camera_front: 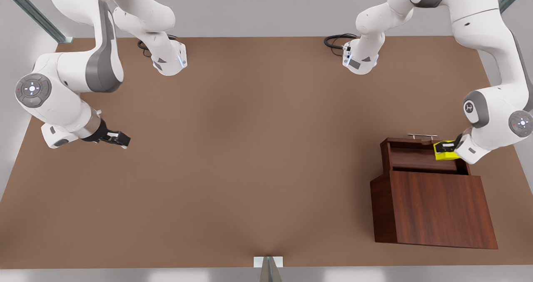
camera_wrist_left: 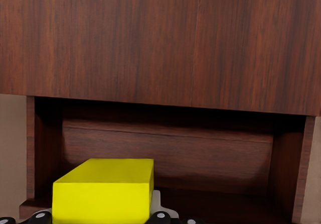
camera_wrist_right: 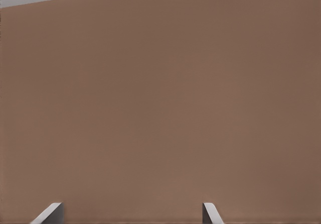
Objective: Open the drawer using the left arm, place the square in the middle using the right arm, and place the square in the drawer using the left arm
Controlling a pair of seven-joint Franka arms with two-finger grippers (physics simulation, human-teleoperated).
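Drawer (camera_front: 420, 155) pulled open; square (camera_front: 444, 150) held by left end effector (camera_front: 447, 148) above it, release pending. Right end effector (camera_front: 118, 139) parked, fingers spread.

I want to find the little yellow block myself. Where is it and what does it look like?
Find the big dark wooden cabinet at the front view's right. Its drawer is pulled open, and the left gripper holds the square above the drawer's corner nearest that arm. It is the one bright yellow thing among brown wood and white arms.

Left hand (camera_front: 446, 148) clamped; right hand (camera_front: 118, 139) spread.
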